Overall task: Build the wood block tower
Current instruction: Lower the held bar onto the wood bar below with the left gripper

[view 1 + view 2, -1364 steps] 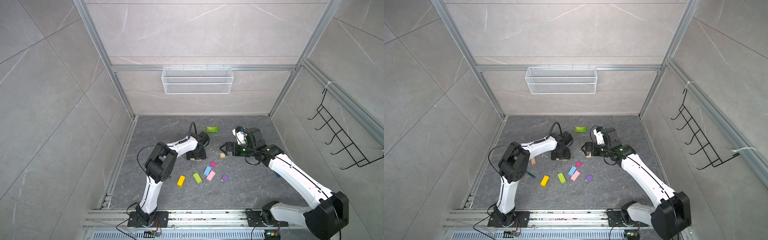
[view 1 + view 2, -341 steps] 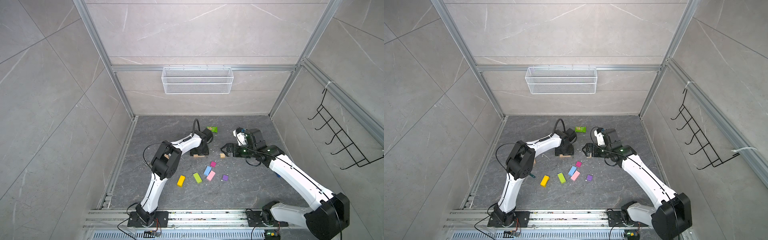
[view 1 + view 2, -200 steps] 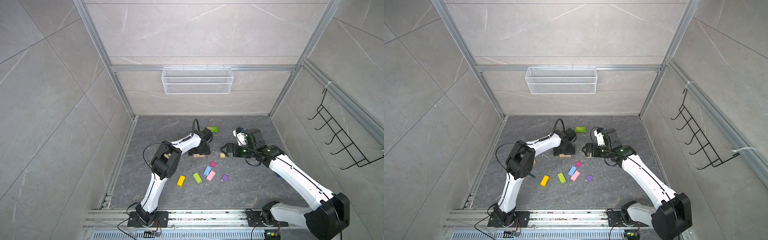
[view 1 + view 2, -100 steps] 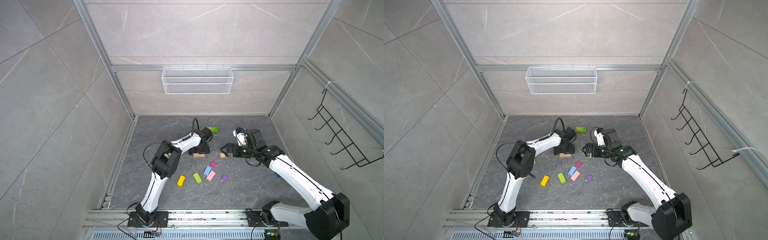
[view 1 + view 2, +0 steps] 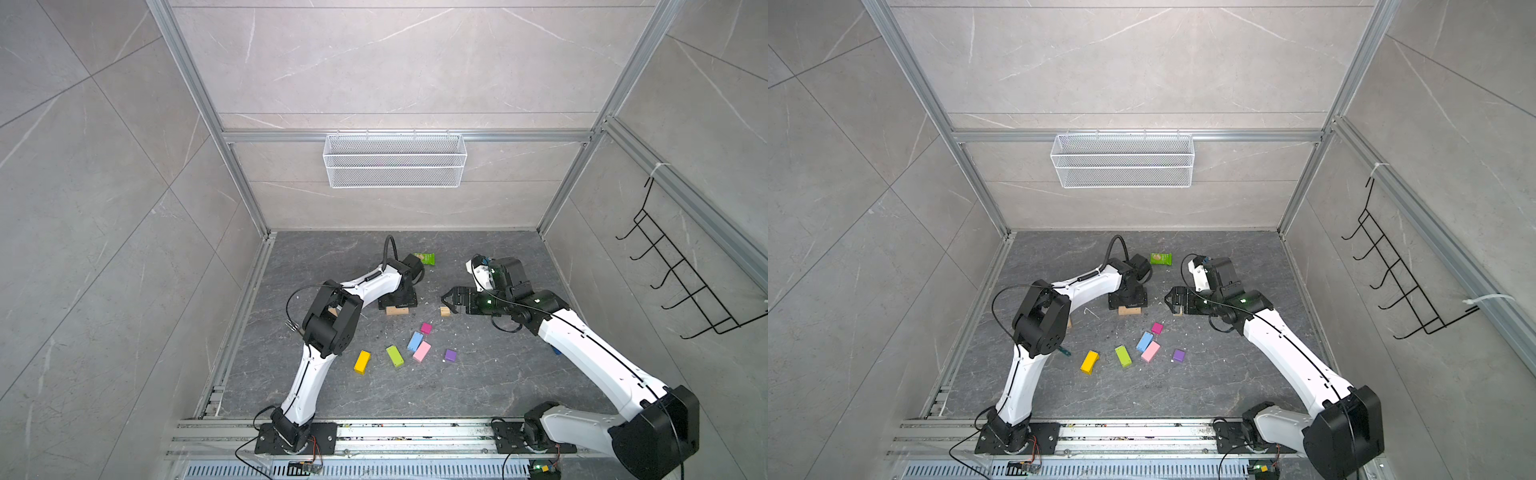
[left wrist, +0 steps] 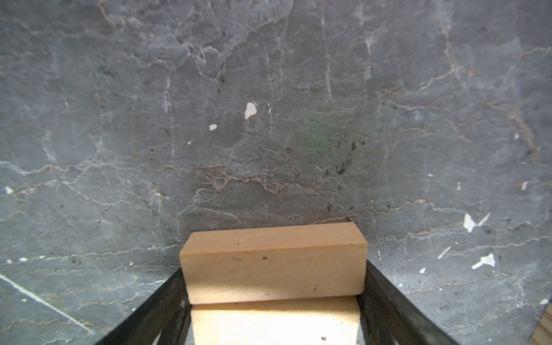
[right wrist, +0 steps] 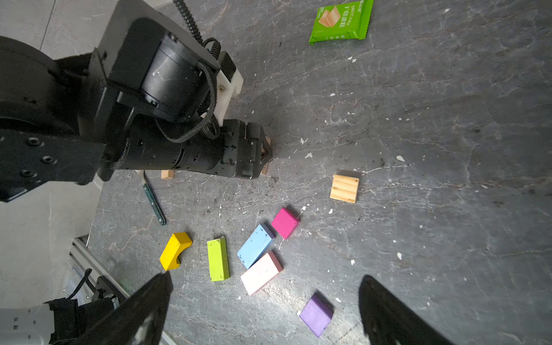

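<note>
Left arm (image 5: 309, 374), right arm (image 5: 590, 345): white link shells, blk joint housings, blk looped cables; green LEDs near right wrist.

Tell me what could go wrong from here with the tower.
The tan bar between the left pincer's fingers seems to sit offset on a second bar; a squeeze or lift could twist it off.
The open right pincer hovers by the tan cube, near the left pincer; they could bump.
The blue block and pink block lie close; grabbing one may shove the other.
</note>
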Motion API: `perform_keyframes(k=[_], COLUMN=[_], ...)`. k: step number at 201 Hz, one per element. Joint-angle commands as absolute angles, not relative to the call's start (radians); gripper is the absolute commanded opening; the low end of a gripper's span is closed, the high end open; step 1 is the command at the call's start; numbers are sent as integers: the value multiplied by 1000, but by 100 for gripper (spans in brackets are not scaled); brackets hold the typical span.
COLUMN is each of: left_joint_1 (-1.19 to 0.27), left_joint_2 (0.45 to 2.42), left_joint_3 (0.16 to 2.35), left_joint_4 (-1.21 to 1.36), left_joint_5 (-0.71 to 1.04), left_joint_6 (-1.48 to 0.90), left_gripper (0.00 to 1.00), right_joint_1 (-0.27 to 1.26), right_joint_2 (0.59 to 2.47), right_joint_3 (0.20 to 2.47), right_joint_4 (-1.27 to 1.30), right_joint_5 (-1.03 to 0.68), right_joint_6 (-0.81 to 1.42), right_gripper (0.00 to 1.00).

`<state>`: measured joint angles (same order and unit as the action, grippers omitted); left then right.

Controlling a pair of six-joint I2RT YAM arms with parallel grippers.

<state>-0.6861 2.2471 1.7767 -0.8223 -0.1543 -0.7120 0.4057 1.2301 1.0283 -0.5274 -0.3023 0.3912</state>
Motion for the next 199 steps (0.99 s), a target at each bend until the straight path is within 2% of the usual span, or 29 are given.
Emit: perform_keyframes(k=[1,62,141,199], left_joint_1=[-684,-684,-681,-678], left_joint_2=[2268,2278,2296,2319], left_joint_3=[1783,1781,1817,1862], left_joint_4=[-833,-844,-865,-881], left_joint_5=[-153,-160,-151,-146], left_joint_6=[-677,-631,-637,-663], left_gripper=[81,81,95,93], right_joint_1=[409,408,409,409], right_joint_2=[1232,1231,1238,1239], right_joint_3=[1032,1032,1040,1043], right_joint_4=[-546,-545,-546,-547], right_joint_5=[-299,-302,-302,-305], right_joint_6=[379,382,380,379], right_gripper=[99,99,99,99])
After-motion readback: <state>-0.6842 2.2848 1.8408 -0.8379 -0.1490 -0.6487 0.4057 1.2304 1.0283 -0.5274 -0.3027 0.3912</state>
